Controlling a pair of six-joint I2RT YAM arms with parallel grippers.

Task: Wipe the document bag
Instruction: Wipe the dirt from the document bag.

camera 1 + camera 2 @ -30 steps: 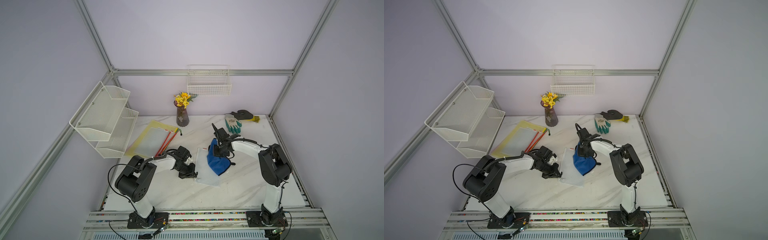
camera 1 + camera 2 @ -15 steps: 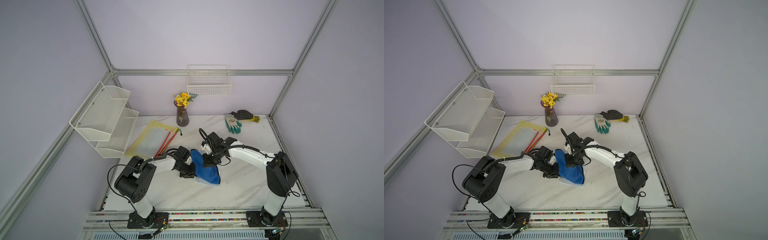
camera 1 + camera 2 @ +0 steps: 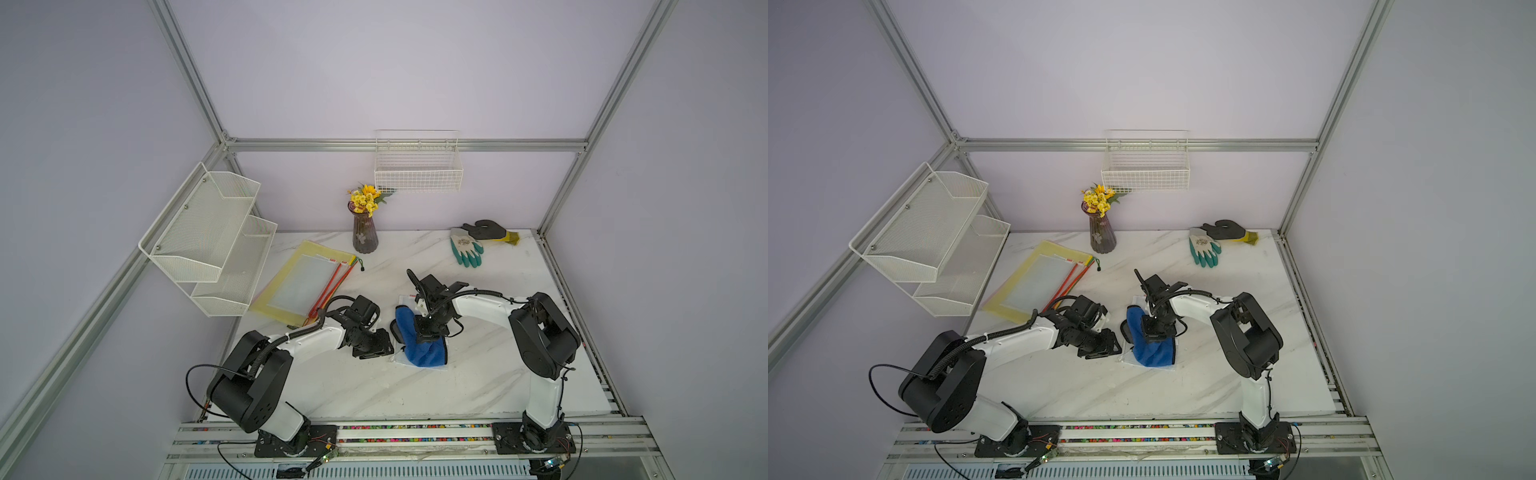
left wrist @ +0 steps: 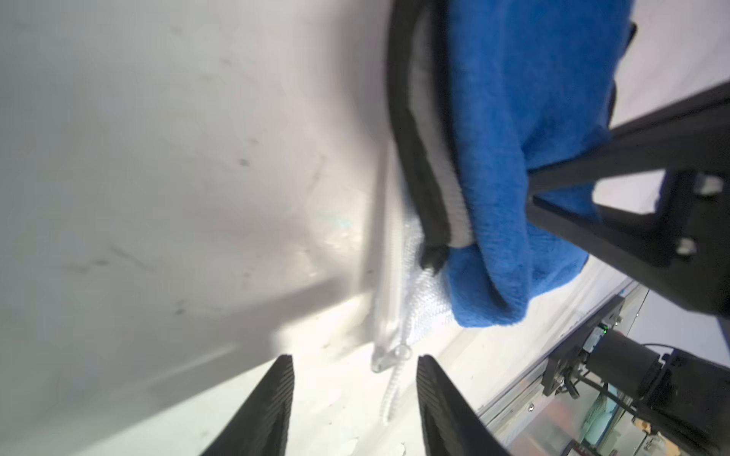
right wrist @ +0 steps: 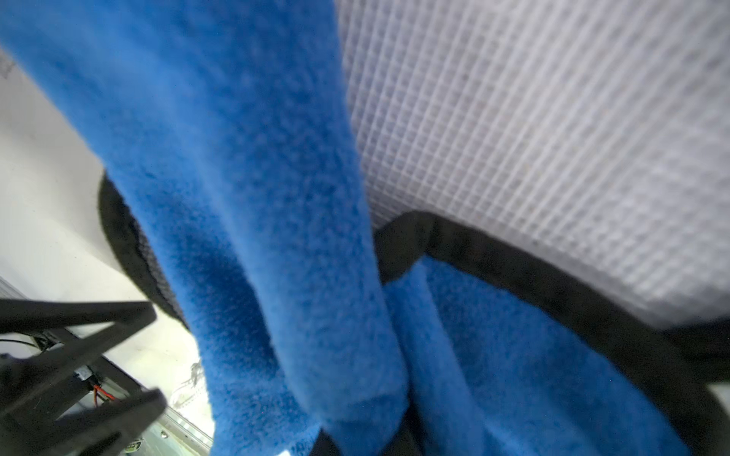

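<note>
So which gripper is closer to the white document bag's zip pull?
Left. The left gripper sits open just short of the zip pull; the right gripper, shut on the blue cloth, is farther in over the bag.

Table (image 3: 374, 386) front free; vase (image 3: 365, 235), gloves (image 3: 467, 249), yellow folders (image 3: 299, 286) line back; left pincer (image 4: 355, 361) beside cloth (image 3: 422, 351).

Left gripper (image 4: 354, 360) low, jaws parted, arm stretched forward; right gripper (image 3: 430, 332) pinched shut, pointing down, elbow bent.

The blue cloth (image 3: 426, 349) hides most of the document bag (image 3: 405, 301) and the jaws of the right gripper (image 3: 429, 334).
</note>
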